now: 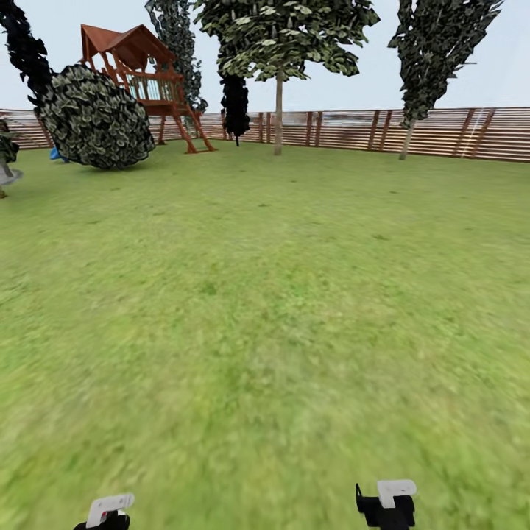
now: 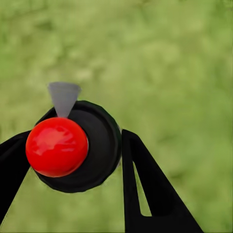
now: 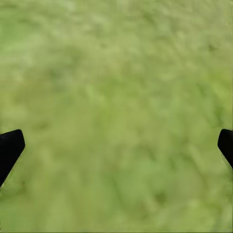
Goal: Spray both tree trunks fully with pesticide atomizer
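The pesticide atomizer (image 2: 57, 145) sits between the black fingers (image 2: 145, 194) of my left gripper (image 2: 73, 162), which is shut on it. It has a glossy red ball top, a round black body and a grey cone nozzle, and it hangs over grass. My right gripper (image 3: 116, 145) is open over bare grass, with its fingertips far apart. Both wrists show at the bottom edge of the head view, the left wrist (image 1: 109, 511) and the right wrist (image 1: 388, 504). Far across the garden lawn (image 1: 265, 309), near the fence, stands a tree (image 1: 283, 33) with a pale straight trunk (image 1: 278, 114).
A brown slatted fence (image 1: 442, 132) closes the far side. A wooden playhouse (image 1: 140, 73) and a big round dark bush (image 1: 96, 118) stand at the far left. Narrow dark trees rise at the back, one (image 1: 442, 44) at the far right. Wide grass lies between me and them.
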Available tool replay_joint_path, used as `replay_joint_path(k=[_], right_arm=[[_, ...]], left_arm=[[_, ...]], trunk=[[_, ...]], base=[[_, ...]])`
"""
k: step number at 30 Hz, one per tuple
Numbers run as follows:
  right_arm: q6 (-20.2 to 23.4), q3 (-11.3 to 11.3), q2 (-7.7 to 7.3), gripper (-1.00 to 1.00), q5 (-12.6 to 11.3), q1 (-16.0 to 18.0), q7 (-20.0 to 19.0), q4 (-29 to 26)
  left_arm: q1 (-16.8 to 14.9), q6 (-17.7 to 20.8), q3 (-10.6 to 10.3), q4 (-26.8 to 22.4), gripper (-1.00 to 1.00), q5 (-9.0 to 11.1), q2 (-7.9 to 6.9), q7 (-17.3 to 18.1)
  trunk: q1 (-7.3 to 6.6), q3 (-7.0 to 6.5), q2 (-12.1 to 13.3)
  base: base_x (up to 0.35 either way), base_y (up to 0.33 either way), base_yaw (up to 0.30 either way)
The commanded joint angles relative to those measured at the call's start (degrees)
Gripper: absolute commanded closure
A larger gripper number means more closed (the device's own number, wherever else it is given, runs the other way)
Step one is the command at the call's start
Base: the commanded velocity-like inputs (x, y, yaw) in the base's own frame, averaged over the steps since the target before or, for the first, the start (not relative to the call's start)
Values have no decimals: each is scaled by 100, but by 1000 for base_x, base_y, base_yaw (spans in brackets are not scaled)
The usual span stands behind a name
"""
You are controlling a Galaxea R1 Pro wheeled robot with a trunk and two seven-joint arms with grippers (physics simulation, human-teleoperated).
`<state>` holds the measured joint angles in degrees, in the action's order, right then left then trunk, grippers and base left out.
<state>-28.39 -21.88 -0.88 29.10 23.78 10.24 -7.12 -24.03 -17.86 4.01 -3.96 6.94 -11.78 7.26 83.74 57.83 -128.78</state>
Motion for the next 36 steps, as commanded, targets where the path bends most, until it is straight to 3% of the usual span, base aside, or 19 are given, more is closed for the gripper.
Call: replay_joint_path(k=[1, 9, 25, 36], right_arm=[[-17, -28, 0, -100, 61, 4, 31, 8], [-17, -32, 0, -100, 61, 4, 30, 8], [-17, -28, 0, -100, 61, 4, 31, 8], [-17, -36, 0, -100, 70, 4, 31, 0]], left_arm=[[-5, -7, 39, 9, 100, 53, 0, 60], [-3, -7, 45, 9, 100, 53, 0, 59], [-4, -7, 47, 9, 100, 53, 0, 57], [-5, -12, 43, 9, 100, 53, 0, 57]], trunk=[[3, -3, -2], [3, -65, -2], [3, -197, -2], [3, -201, -2]], base=[[340, 0, 165], [340, 0, 68], [340, 13, -158], [340, 56, -14]])
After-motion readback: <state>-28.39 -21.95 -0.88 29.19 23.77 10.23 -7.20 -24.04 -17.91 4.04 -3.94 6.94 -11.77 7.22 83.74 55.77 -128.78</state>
